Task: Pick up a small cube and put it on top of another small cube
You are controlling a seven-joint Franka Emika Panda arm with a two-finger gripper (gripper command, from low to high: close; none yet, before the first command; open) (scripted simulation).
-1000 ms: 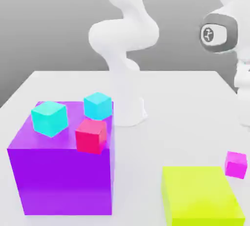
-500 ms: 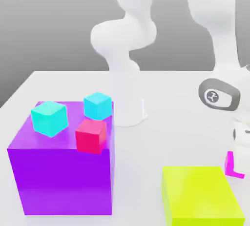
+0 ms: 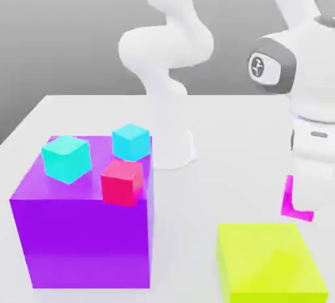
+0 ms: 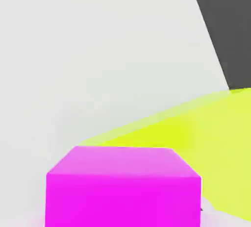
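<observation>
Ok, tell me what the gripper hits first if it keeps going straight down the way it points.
The gripper points down, shut on the pink cube. Straight below looks like bare table, so the cube would land there first. The yellow-green block lies close beside that line; depth is unclear, so its edge might be clipped.

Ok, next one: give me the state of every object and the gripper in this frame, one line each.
gripper: shut on the small magenta cube.
small magenta cube: held, beside the yellow-green block.
crimson cube: resting on the purple block, at its front edge.
two cyan cubes: resting on the purple block, apart from each other.
purple block: standing on the table.
yellow-green block: standing on the table, nothing on top.
</observation>
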